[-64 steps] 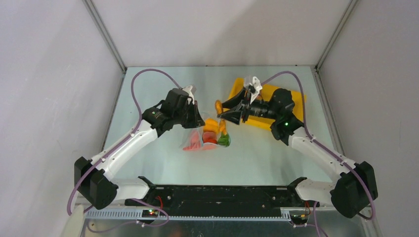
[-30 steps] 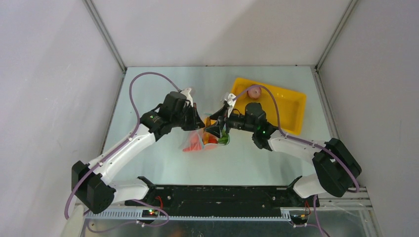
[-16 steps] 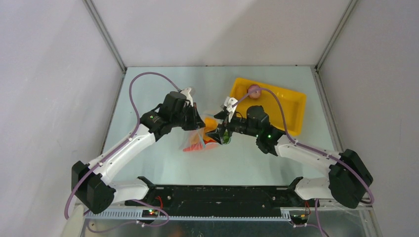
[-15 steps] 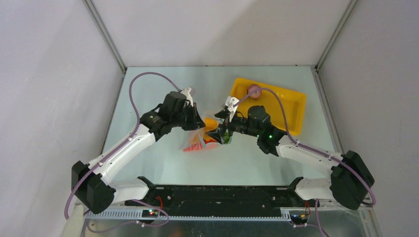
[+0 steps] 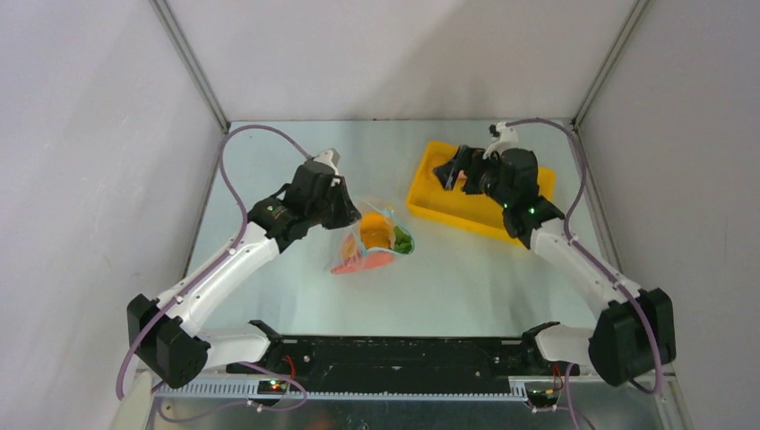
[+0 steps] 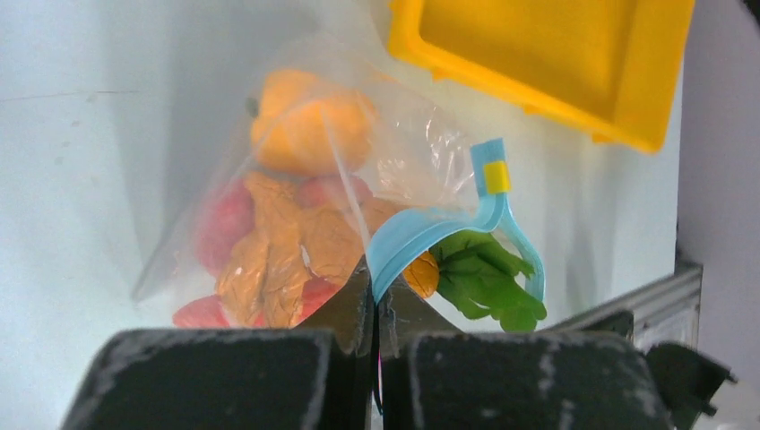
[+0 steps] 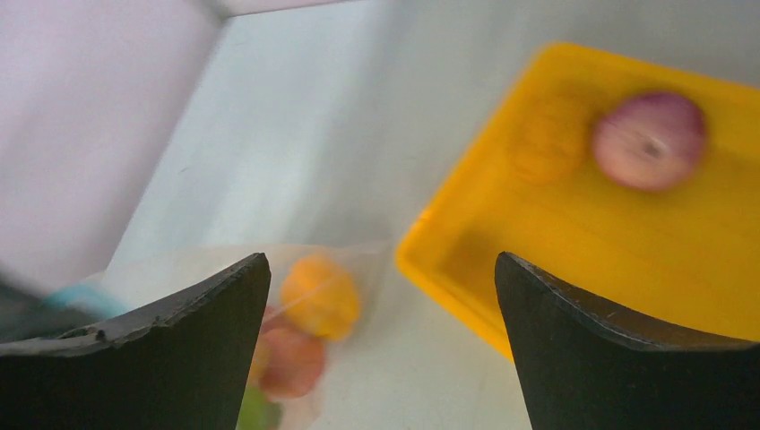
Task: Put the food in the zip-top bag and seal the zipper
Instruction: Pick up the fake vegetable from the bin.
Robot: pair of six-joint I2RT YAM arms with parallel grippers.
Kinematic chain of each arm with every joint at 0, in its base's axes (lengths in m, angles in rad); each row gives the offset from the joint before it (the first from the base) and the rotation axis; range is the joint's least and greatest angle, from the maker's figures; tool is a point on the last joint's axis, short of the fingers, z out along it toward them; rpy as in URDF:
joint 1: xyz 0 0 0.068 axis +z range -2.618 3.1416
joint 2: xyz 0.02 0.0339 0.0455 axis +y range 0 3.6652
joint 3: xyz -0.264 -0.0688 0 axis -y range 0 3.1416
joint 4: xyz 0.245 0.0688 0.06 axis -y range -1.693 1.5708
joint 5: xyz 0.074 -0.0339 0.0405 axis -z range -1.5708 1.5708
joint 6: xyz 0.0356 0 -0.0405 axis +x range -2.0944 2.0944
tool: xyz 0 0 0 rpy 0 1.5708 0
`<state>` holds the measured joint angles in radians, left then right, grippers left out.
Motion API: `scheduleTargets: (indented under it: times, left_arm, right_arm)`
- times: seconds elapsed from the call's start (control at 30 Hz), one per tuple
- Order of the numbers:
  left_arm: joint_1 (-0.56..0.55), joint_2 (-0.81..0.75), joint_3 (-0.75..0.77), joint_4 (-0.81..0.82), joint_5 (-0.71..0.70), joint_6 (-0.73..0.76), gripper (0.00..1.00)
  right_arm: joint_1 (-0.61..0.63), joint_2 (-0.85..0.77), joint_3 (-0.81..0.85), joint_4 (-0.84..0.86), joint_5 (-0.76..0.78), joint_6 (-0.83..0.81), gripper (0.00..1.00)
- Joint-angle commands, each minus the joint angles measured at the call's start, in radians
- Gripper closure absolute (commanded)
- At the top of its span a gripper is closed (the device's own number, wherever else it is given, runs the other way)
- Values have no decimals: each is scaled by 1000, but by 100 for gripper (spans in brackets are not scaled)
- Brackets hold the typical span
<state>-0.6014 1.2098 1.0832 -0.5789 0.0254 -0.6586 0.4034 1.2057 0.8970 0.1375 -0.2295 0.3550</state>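
Where the pale, dull-sheened table (image 5: 287, 161) reaches its far right corner, I see the yellow tray (image 5: 475, 210), a rigid rectangular plastic tub with a raised rim. It lies near the zip-top bag (image 5: 372, 240) but apart from it, and my right arm hangs over it, hiding most of its floor from the overhead camera. In the right wrist view, a round purple-pink onion (image 7: 649, 141) rests on the tray floor beside a blurred amber lump (image 7: 547, 139). The bag is clear, crinkled film lying at the table's middle. It bulges with a rounded yellow-orange fruit (image 6: 309, 121), wrinkled amber pieces (image 6: 269, 260), reddish peaches (image 6: 224, 224) and, at the mouth, a carrot's green leaf (image 6: 484, 278). Its zipper (image 6: 421, 228), a smooth teal strip with a small yellow tab, curls into an open loop. My left gripper (image 6: 375, 300) is pressed together on the zipper at the near end of the mouth, pinching that edge. My right gripper (image 7: 381, 269) stands spread wide above the tray, with nothing between its fingers.
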Motion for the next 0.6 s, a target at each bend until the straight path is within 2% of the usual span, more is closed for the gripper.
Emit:
scheduleTargets:
  times: [0.0,0.1,0.3,0.43,0.57]
  left_arm:
    - [22,-7,105,-51,-220,-90,100]
    - [22,-6,131,-59,-291,-107,100]
    - [23,38,196,-111,-345,-105,100]
    - [23,75,194,-109,-332,-112,100]
    - [23,123,188,-101,-289,-118,100]
  right_arm:
    - [-58,152,182,-311,327,141,1]
    - [-77,263,287,-420,418,129,1]
    - [-130,502,494,-450,451,157,0]
    - [-132,705,675,-533,475,170,1]
    - [-132,819,798,-563,502,195,0]
